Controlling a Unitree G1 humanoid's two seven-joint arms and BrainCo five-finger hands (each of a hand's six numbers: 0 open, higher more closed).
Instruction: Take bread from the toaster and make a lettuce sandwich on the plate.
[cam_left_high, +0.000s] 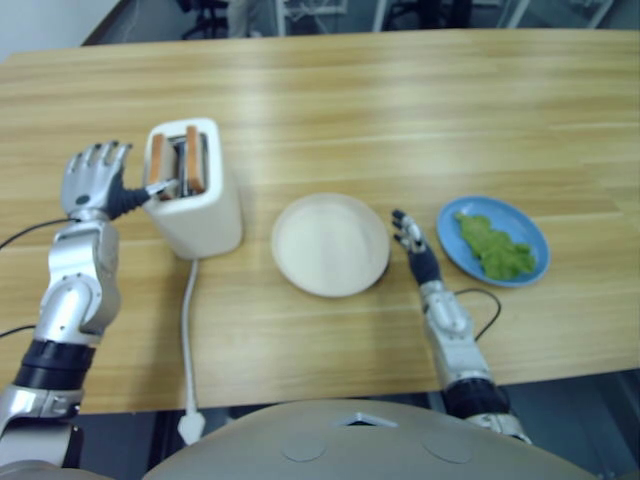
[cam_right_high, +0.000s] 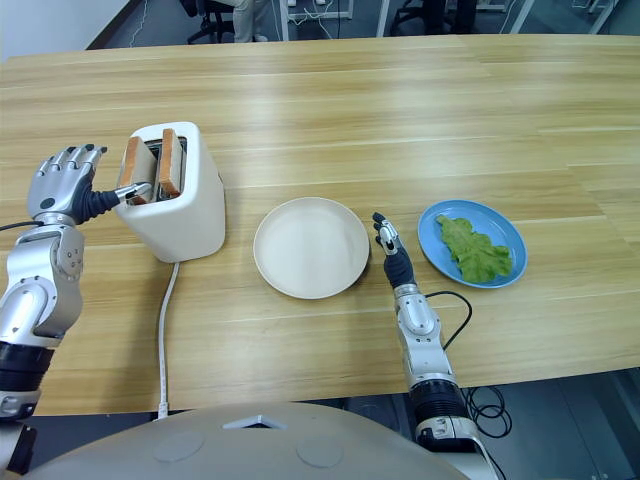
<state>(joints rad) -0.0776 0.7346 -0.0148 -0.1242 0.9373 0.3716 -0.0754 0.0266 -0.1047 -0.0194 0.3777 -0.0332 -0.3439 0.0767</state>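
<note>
Now left hand (cam_right_high: 60, 185), fingers (cam_right_high: 62, 160) splayed, touching toaster (cam_right_high: 185, 215), right hand (cam_right_high: 391, 252) outstretched

The bench (cam_right_high: 400, 100) is a wide top of pale wooden planks, the grain running left to right. Three things stand on it in a row near the front edge. The white toaster (cam_right_high: 190, 220) stands upright at the left. The plate (cam_right_high: 311, 247), round and cream, lies flat in the middle, apart from the toaster. The blue plate (cam_right_high: 498, 220) lies to the right, apart from the cream one. A white cord (cam_right_high: 162, 330) runs from the toaster's base over the wood to the front edge. A thin black cable (cam_right_high: 469, 312) loops on the wood below the blue plate.
</note>
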